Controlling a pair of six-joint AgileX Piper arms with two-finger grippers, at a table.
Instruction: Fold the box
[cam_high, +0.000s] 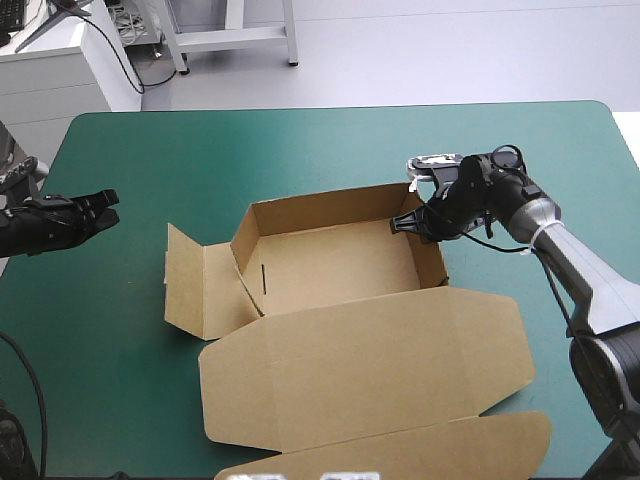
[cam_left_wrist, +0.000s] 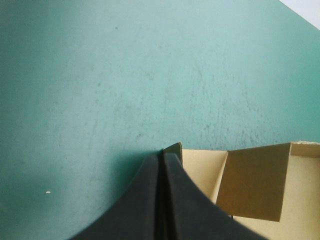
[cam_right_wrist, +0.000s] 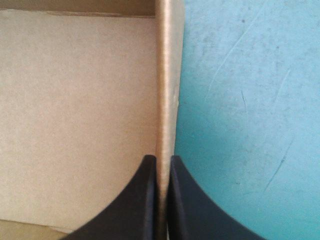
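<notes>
The brown box (cam_high: 330, 270) stands mid-table as an open tray with its walls raised. Its wide lid (cam_high: 370, 370) lies flat toward the front edge, and a side flap (cam_high: 195, 285) spreads out to the left. My right gripper (cam_high: 405, 222) is at the tray's right wall near the far corner. In the right wrist view the right gripper (cam_right_wrist: 162, 161) is shut on that wall (cam_right_wrist: 167, 75), one finger on each side. My left gripper (cam_high: 105, 205) hovers by the table's left edge, apart from the box. In its own view the left gripper (cam_left_wrist: 162, 153) is shut and holds nothing, with the box's flap (cam_left_wrist: 255, 185) beyond it.
Teal-green cover (cam_high: 120, 380) stretches between the left gripper and the box's left flap. The lid's front flap (cam_high: 400, 450) reaches almost to the table's front edge. The right arm (cam_high: 570, 260) comes in over the table's right side.
</notes>
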